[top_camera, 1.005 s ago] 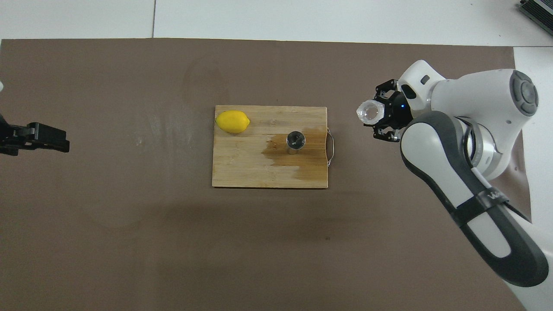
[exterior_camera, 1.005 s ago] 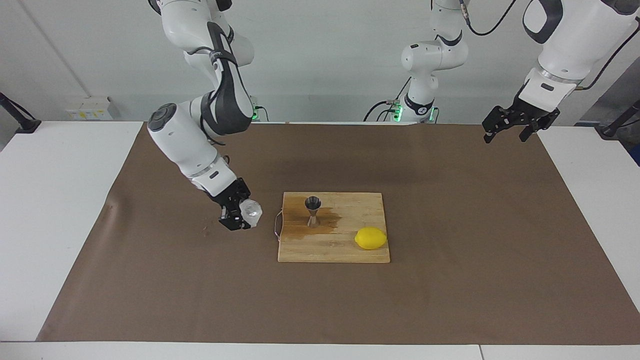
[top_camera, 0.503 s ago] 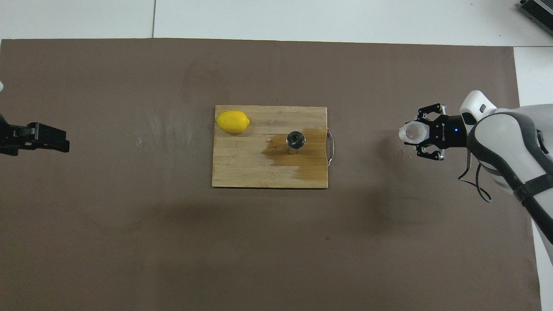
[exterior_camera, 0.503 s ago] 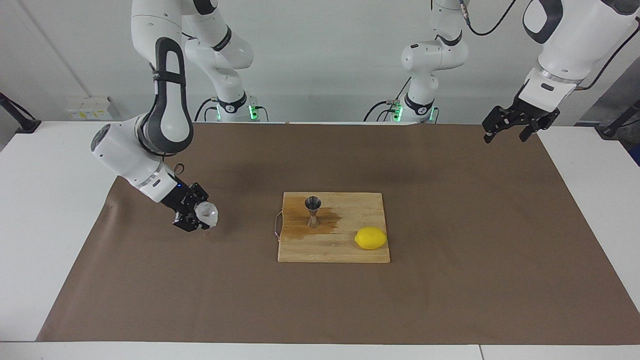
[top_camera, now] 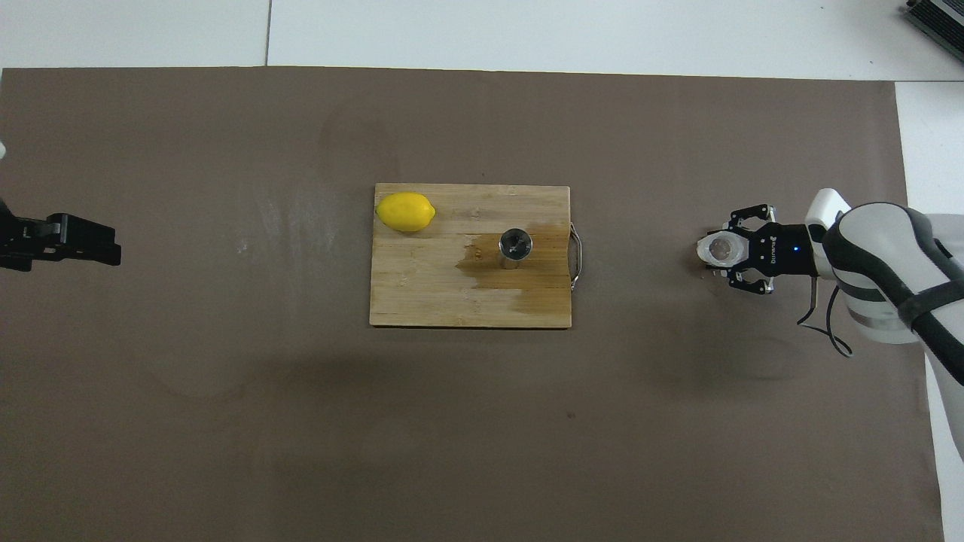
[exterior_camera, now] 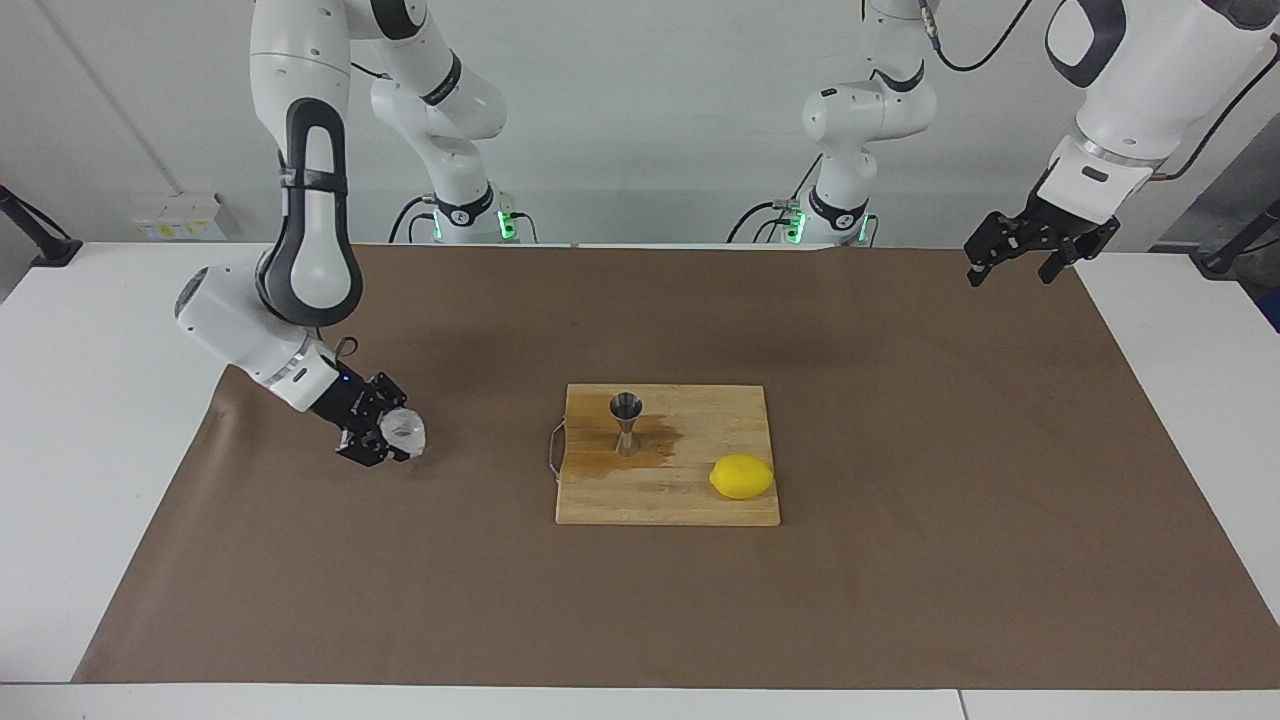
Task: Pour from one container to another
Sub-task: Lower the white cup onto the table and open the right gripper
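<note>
The clear faceted glass cup (exterior_camera: 406,432) (top_camera: 717,249) sits between the fingers of my right gripper (exterior_camera: 390,441) (top_camera: 732,251), low over the brown mat toward the right arm's end of the table. I cannot tell whether the cup touches the mat. The steel jigger (exterior_camera: 626,420) (top_camera: 516,245) stands upright on the wooden cutting board (exterior_camera: 700,505) (top_camera: 422,297), well apart from the cup. My left gripper (exterior_camera: 1015,262) (top_camera: 105,247) waits open and empty in the air over the mat's edge at the left arm's end.
A yellow lemon (exterior_camera: 741,476) (top_camera: 406,211) lies on the board's corner farther from the robots. A dark wet stain (exterior_camera: 645,458) (top_camera: 527,286) spreads on the board around the jigger. The board's wire handle (exterior_camera: 553,452) (top_camera: 577,257) faces the right arm's end.
My right gripper has carried the cup away from the board toward the right arm's end and lowered it to the mat. The left arm has not moved.
</note>
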Controlling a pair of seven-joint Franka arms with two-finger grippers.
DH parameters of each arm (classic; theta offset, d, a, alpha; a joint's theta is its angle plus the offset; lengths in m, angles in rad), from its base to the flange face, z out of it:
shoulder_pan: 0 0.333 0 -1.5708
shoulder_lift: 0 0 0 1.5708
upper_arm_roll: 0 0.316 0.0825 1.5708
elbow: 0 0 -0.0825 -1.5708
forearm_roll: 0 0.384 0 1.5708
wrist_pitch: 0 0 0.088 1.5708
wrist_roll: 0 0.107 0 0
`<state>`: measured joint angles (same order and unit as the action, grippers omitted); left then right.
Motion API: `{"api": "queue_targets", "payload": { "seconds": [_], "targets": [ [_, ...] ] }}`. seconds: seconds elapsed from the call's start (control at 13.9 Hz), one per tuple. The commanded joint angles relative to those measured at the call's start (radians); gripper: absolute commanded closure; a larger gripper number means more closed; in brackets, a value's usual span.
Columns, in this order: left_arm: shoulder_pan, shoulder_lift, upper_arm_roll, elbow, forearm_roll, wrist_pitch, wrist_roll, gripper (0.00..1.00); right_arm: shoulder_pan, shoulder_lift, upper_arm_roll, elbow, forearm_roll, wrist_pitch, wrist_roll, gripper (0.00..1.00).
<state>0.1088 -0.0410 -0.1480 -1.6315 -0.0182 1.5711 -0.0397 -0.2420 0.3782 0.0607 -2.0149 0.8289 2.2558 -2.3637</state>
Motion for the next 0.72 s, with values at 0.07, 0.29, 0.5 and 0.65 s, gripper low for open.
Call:
{"api": "queue_targets", "payload": {
  "seconds": [0.07, 0.29, 0.5, 0.65],
  "targets": [
    [0.012, -0.027, -0.005, -0.027, -0.013, -0.008, 0.012, 0.0, 0.003, -0.024, 0.008, 0.001, 0.019, -0.008, 0.018, 0.0],
    [0.012, -0.027, -0.005, -0.025, -0.013, -0.008, 0.014, 0.0, 0.038, -0.103, 0.005, 0.001, -0.11, -0.01, 0.203, 0.0],
    [0.012, -0.027, -0.005, -0.027, -0.013, -0.008, 0.014, 0.0, 0.043, -0.169, 0.007, 0.001, -0.229, -0.074, 0.496, 0.0],
    [0.012, -0.028, -0.005, -0.027, -0.013, -0.008, 0.014, 0.0, 0.044, -0.182, 0.007, 0.001, -0.292, -0.081, 0.689, 0.0]
  ]
}}
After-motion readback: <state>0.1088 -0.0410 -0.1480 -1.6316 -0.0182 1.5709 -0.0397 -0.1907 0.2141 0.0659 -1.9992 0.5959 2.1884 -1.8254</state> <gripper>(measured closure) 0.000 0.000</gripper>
